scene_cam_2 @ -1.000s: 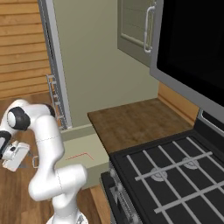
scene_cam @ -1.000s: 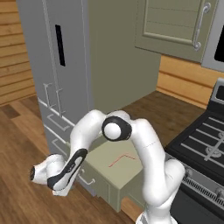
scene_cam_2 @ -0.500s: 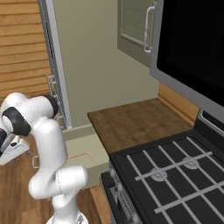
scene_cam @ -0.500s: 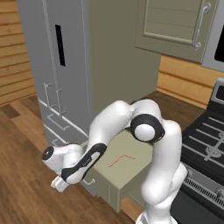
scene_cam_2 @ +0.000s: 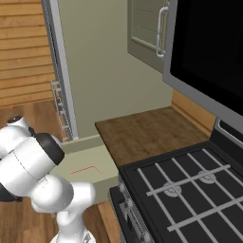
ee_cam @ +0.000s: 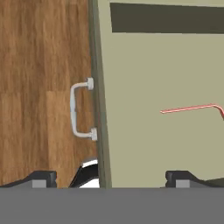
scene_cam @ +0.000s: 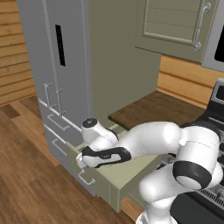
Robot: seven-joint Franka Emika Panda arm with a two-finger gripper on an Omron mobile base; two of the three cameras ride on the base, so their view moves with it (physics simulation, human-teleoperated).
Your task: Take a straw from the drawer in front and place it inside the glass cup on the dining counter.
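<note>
1. On the pale floor of the open drawer (ee_cam: 144, 109) lies the straw (ee_cam: 192, 108), a thin reddish-pink stick with a bent end; from the right base camera the straw (scene_cam_2: 87, 169) shows as a faint red angle on the drawer (scene_cam_2: 80, 159) bottom.
2. Drawer stands pulled out from the sage-green cabinet, its small silver bar handle (ee_cam: 78, 109) on the front face, seen over brown wood floor (ee_cam: 43, 65).
3. Gripper (ee_cam: 109, 177) hangs above the drawer's front edge, jaws spread wide with nothing between them; one fingertip sits over the floor side, the other over the drawer interior. The straw lies apart from both tips, untouched.
4. From the left base camera the gripper (scene_cam: 83, 159) is low at the drawer (scene_cam: 127, 170) front, the white arm bent down over it.
5. Beside the drawer, a dark-brown wood countertop (scene_cam_2: 142, 133) runs to a black stove (scene_cam_2: 190, 185) with grey grates.
6. To the far side stands a grey fridge (scene_cam: 57, 65) with long handles; a sage-green wall cabinet (scene_cam: 175, 22) hangs above.
</note>
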